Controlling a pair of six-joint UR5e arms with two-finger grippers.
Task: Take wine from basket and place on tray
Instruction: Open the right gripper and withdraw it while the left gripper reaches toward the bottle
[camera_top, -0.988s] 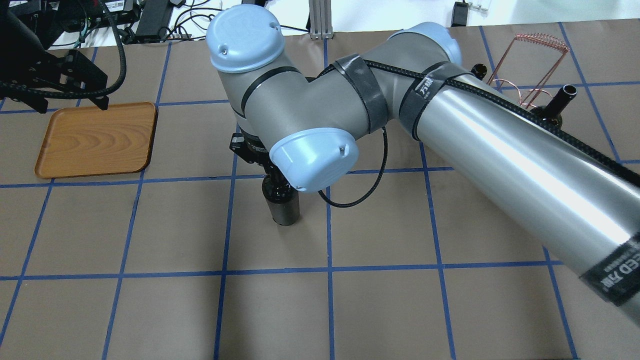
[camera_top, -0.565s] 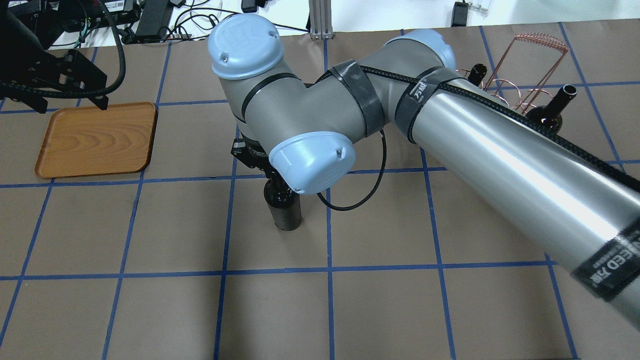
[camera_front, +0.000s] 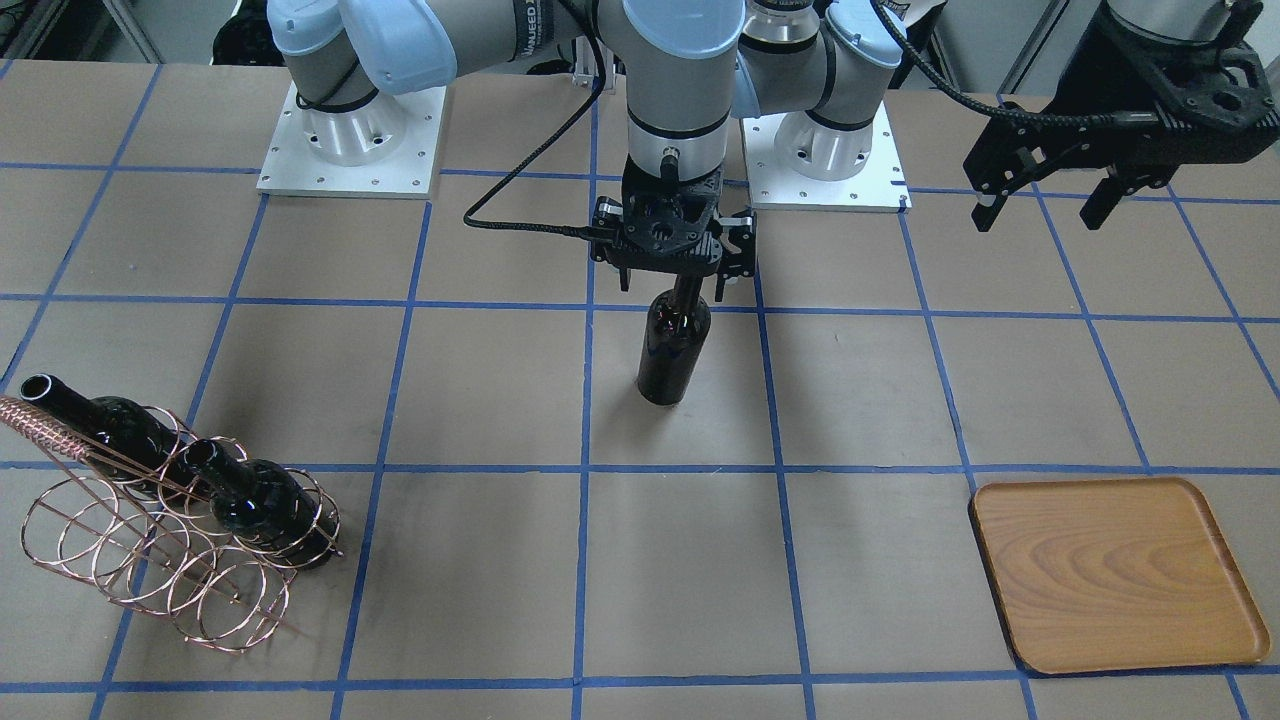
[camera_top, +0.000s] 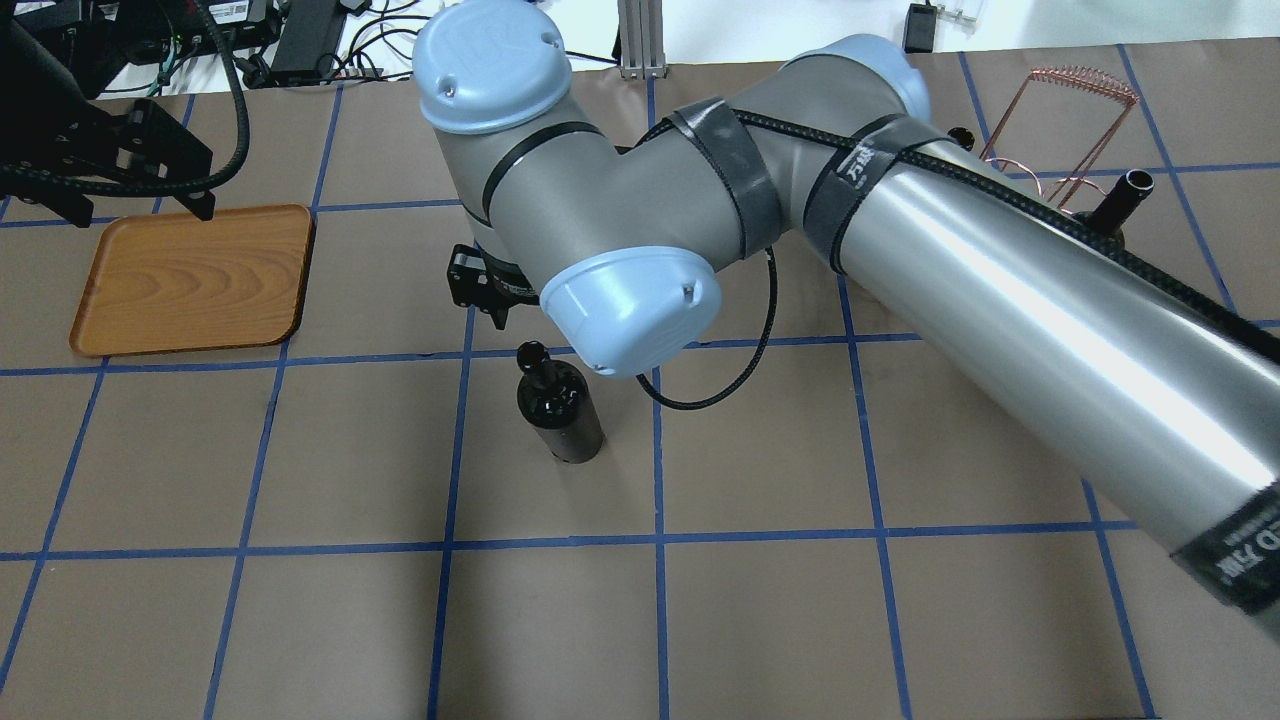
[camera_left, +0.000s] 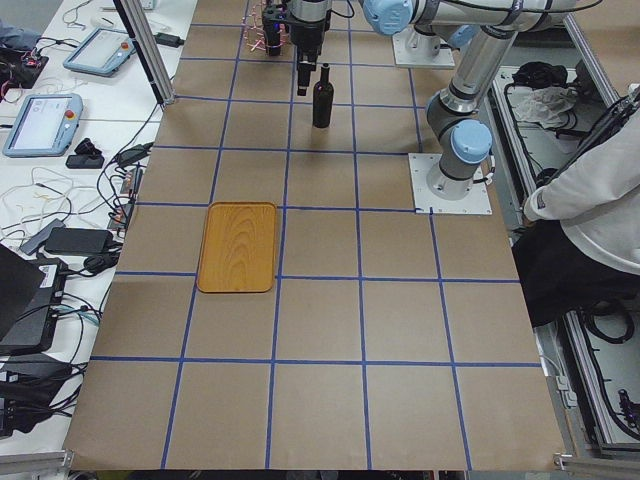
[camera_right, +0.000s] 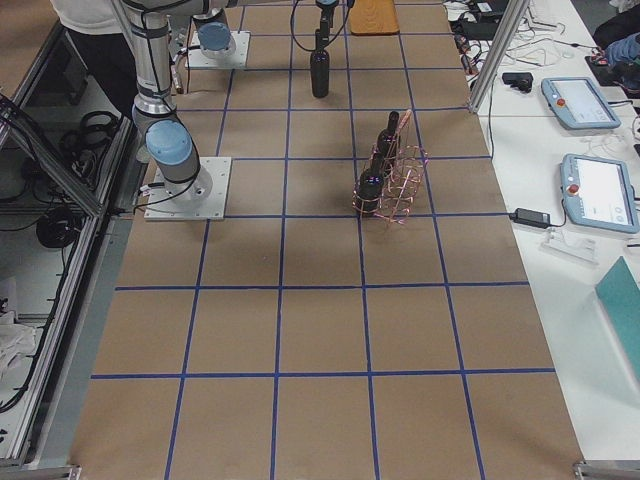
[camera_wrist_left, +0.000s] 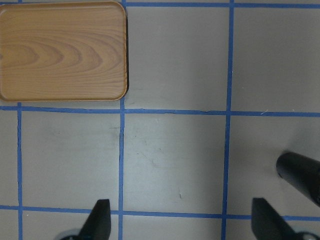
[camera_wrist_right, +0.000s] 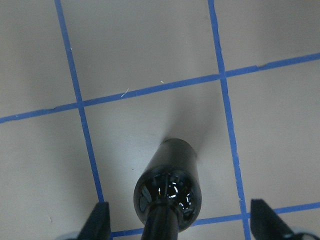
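Note:
One wine bottle stands upright on the table's middle; it also shows in the overhead view and the right wrist view. My right gripper is open just above it, its fingers wide apart on either side of the neck and not touching it. The copper wire basket holds two more bottles. The wooden tray is empty. My left gripper hangs open and empty beside the tray.
The basket is at the table's far right in the overhead view and the tray at the far left. The right arm's elbow hides much of the table's centre. Arm base plates sit at the robot's edge.
The right gripper has lifted off the bottle's neck, whose top now shows in the overhead view. The bottle stays upright on the table. The left arm has not moved.

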